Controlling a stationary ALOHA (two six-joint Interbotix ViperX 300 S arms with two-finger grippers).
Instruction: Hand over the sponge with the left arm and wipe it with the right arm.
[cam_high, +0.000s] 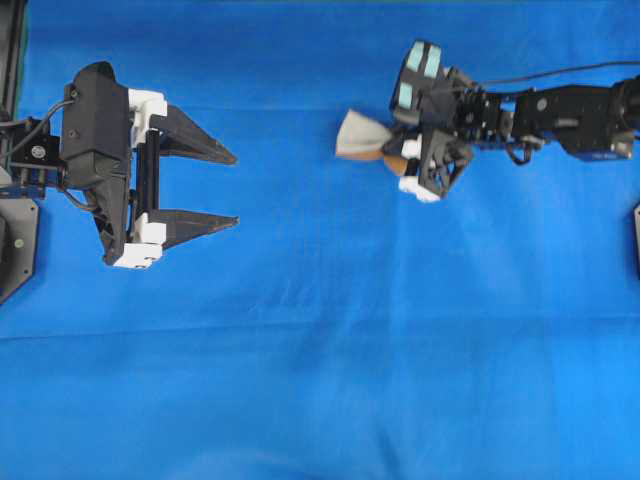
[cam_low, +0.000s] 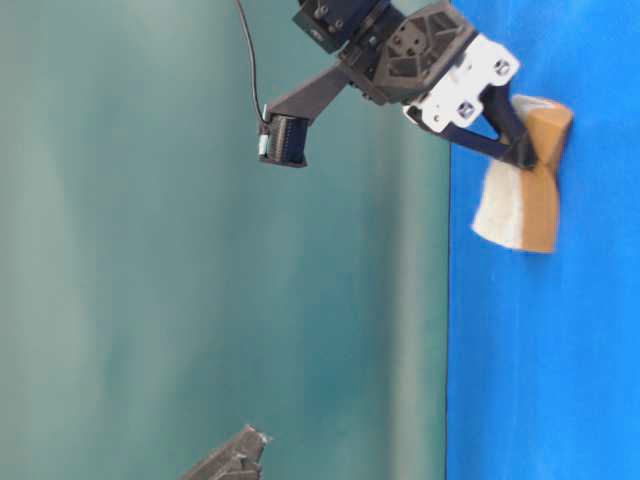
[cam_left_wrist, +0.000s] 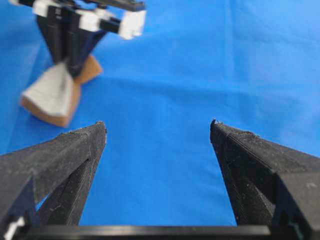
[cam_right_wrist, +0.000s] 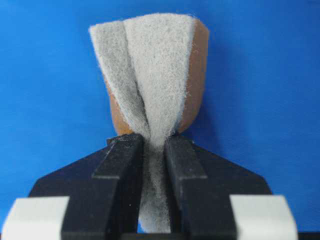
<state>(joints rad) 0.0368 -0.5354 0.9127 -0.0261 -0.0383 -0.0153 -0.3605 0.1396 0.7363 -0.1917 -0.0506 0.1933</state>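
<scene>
Sponge (cam_high: 358, 135) is seen upper centre-right of the overhead view, pinched at its middle by the right gripper (cam_high: 388, 152) so that the grey-white fuzzy face is folded in and the orange-tan layer bulges out on both sides. In the right wrist view the sponge (cam_right_wrist: 152, 75) fills the upper centre, its waist squeezed narrow betw. the two black fingers (cam_right_wrist: 120, 165), w/ blue cloth (cam_right_wrist: 260, 75) behind. In the table-level view the sponge (cam_low: 520, 190) is shown at upper right against the blue cloth (cam_low: 560, 360), held by the right gripper (cam_low: 520, 145) on white mounts; whether it touches the cloth cannot be told. Pale teal patches (cam_high: 418, 75) are seen on the right arm's gripper body in the overhead view. Left gripper (cam_high: 232, 188) is at left of the overhead view, jaws spread wide w/ nothing betw. them, well apart from the sponge. In the left wrist view its two pointed fingers (cam_left_wrist: 75, 155) are seen at lower left and lower right, wide apart, and the sponge (cam_left_wrist: 52, 97) is seen blurred at upper left, clamped by the right gripper (cam_left_wrist: 70, 67).
</scene>
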